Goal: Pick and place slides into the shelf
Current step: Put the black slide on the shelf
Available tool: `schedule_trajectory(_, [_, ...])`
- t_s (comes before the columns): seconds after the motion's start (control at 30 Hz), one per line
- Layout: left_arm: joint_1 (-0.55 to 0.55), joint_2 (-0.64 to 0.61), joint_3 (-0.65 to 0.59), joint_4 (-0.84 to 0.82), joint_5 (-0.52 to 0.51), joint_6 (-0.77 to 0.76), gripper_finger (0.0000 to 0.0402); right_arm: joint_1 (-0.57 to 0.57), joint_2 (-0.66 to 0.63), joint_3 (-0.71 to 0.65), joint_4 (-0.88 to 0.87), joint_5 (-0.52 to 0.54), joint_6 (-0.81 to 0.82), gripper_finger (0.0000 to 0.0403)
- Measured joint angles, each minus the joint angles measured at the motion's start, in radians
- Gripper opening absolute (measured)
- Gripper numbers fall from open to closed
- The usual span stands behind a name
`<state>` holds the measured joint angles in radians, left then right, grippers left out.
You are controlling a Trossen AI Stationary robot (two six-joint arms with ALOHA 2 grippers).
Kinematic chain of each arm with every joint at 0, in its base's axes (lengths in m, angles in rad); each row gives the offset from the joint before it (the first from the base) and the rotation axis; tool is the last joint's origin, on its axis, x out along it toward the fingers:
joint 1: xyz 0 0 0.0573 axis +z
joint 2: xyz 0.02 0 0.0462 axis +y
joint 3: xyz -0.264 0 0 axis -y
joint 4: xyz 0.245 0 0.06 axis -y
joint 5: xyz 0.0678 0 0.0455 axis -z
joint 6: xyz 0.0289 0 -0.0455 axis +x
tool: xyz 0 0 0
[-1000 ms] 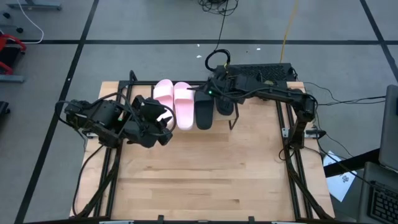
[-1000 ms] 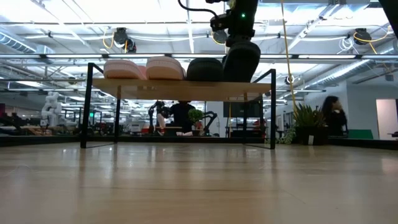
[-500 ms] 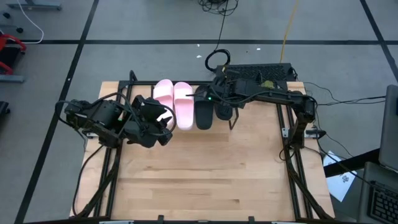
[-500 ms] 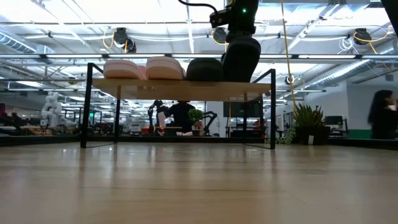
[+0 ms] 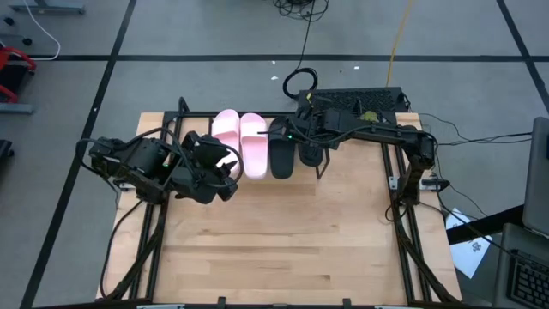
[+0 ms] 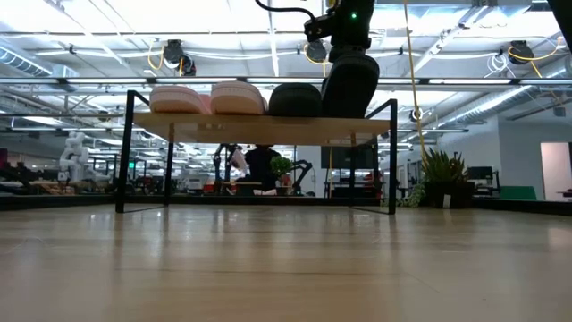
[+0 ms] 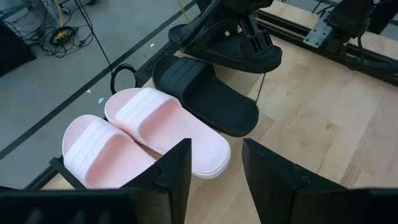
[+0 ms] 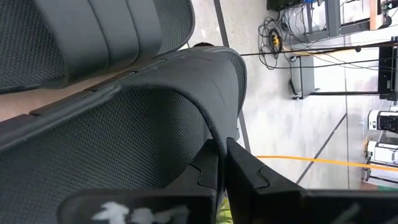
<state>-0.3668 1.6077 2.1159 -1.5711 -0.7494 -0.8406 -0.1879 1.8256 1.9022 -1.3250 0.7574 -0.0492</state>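
The bench (image 5: 283,232) is pale wood in glued strips, smooth with a faint sheen. The shelf (image 6: 259,128) has a light wooden board on thin matt black metal legs. The pink slides (image 7: 158,127) look like soft, matt foam with ribbed straps; the black slides (image 7: 208,93) are matt, with a finely dimpled footbed.
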Motion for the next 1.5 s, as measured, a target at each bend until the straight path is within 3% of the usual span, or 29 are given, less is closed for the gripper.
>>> schedule_trajectory(0.47, [0.0, 0.0, 0.0, 0.0, 0.019, 0.013, 0.0145, 0.002, 0.004, -0.006, 0.015, -0.053, 0.011, 0.0])
schedule_trajectory(1.0, [0.0, 0.0, 0.0, 0.0, 0.019, 0.035, 0.0145, 0.015, 0.005, -0.19, 0.039, 0.0, 0.009, 0.0001])
schedule_trajectory(1.5, [-0.001, 0.0, 0.0, 0.0, 0.024, 0.035, 0.0145, 0.062, 0.001, -0.193, 0.104, -0.029, -0.094, 0.0078])
